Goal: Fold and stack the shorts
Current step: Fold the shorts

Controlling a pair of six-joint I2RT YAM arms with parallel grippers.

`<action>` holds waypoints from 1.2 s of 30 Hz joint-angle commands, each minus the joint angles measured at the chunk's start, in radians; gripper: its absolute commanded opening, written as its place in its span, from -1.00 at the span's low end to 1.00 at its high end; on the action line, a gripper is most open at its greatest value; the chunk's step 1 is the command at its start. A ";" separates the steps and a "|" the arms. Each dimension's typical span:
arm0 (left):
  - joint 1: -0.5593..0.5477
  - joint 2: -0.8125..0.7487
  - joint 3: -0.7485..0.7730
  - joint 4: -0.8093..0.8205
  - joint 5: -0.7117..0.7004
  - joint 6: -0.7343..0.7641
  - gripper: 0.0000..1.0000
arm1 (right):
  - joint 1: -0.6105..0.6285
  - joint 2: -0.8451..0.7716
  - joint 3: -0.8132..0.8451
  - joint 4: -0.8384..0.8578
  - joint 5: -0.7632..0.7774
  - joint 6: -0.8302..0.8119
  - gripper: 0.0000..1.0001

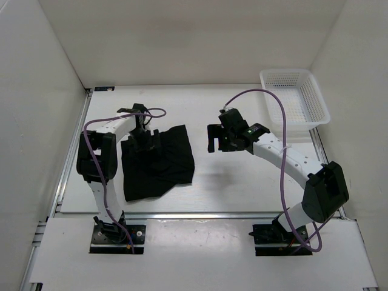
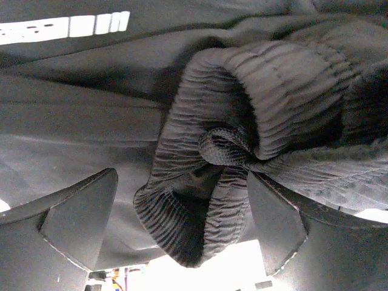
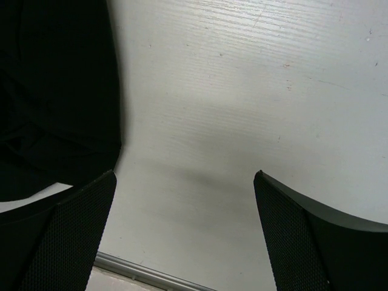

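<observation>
White panels enclose a white table point(image 1: 242, 182). On it we find the shorts point(image 1: 159, 162), black and loosely spread, directly beneath and ahead of the left gripper point(image 1: 144, 137). We record that gripper's jaws as standing wide apart, clamped on nothing. Its wrist view shows the gathered elastic waistband point(image 2: 273, 91) bunched up in the gap between the two fingers point(image 2: 73, 224); whether the fabric touches either pad we cannot tell. The right gripper point(image 1: 212, 138) hangs above bare table, just clear of the shorts' nearest edge, which lies off to its left side. Its jaws are likewise fully apart and hold nothing. A white mesh basket point(image 1: 295, 97) sits well beyond the right gripper, at the far corner.
</observation>
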 commanded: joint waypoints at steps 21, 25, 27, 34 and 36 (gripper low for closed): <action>-0.037 -0.028 0.052 0.046 0.217 0.047 0.89 | -0.036 0.068 0.062 0.026 -0.112 0.008 0.99; -0.037 -0.010 0.052 0.046 0.206 0.047 1.00 | -0.036 0.199 0.140 0.059 -0.268 -0.012 0.99; -0.037 0.002 0.052 0.046 0.206 0.047 1.00 | -0.036 0.271 0.178 0.072 -0.317 -0.021 0.99; -0.059 0.002 0.082 0.055 0.304 0.056 0.11 | -0.036 0.405 0.247 0.104 -0.370 -0.021 0.99; -0.068 0.002 0.093 0.055 0.326 0.056 -0.13 | -0.036 0.432 0.258 0.114 -0.400 -0.021 0.99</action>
